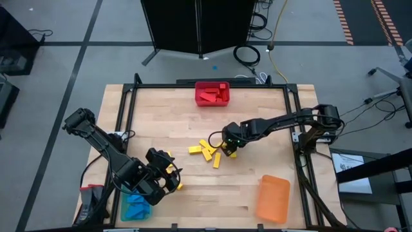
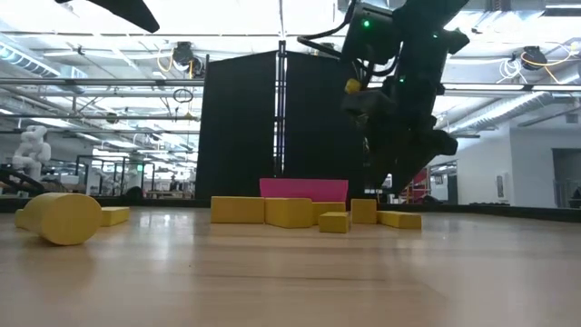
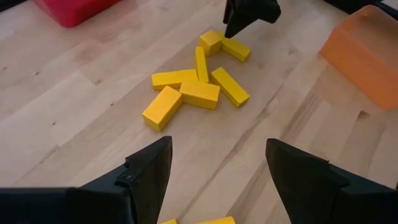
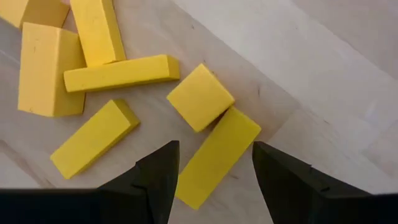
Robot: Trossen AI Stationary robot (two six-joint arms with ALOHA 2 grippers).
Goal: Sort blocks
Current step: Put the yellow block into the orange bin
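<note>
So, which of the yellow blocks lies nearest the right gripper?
The long yellow block lying slantwise right under the open right gripper, one end between its fingers; the small square block lies just beyond it.

A black partition panel [image 2: 272, 127] stands just behind the light wooden table [image 1: 167, 116] in a large hall with a grey tiled floor [image 1: 58, 71]. Coiled cables [image 1: 248, 54] lie beside the panel's foot; ceiling lights glare above it.
</note>
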